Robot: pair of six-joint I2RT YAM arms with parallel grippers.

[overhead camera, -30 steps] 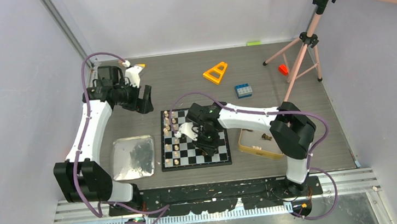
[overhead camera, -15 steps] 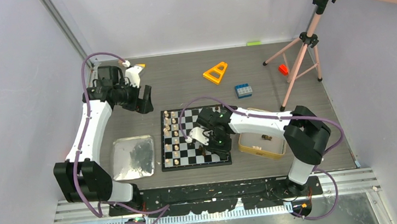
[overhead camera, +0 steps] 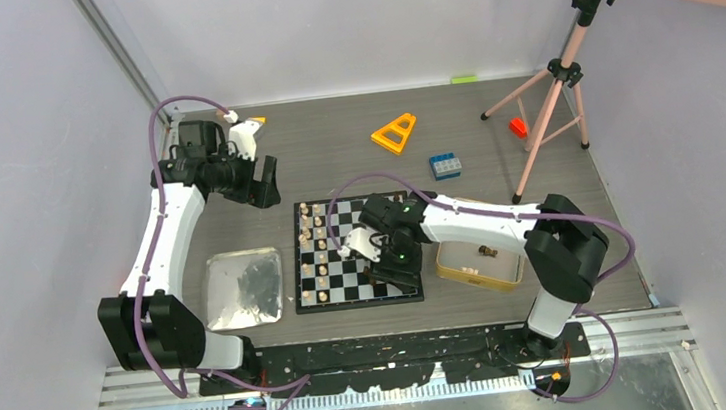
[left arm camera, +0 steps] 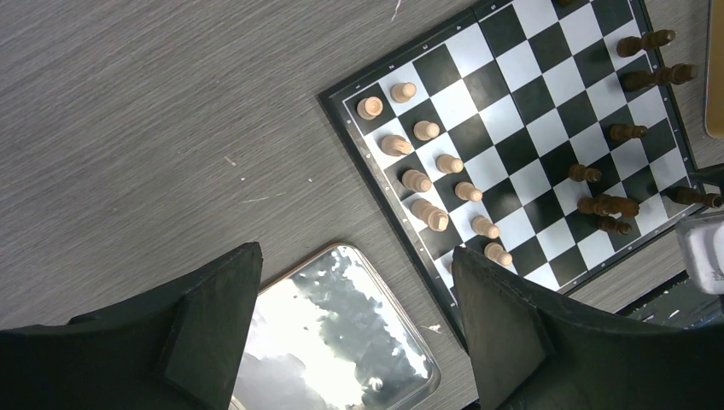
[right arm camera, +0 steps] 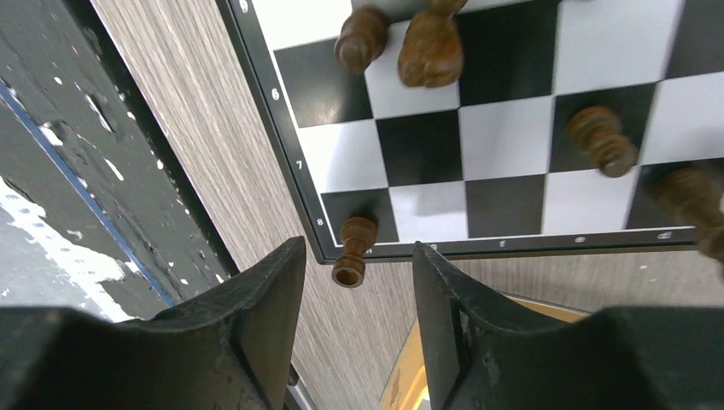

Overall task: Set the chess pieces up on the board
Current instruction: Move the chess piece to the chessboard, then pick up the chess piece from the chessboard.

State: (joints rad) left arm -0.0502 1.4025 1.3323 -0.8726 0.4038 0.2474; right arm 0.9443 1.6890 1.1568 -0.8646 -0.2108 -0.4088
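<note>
Hovering over the near right corner of the board, the right hand is open, its two fingers apart and touching nothing, with one dark chess piece directly between them. That piece seems to stand upright. Its long axis runs along the fingers and points up, its base on the corner square, its top toward the hand. Closing would cross that axis, which suits a pinch. The left hand, also open, hangs well apart toward the desk's far left corner, so the right is nearer.
</note>
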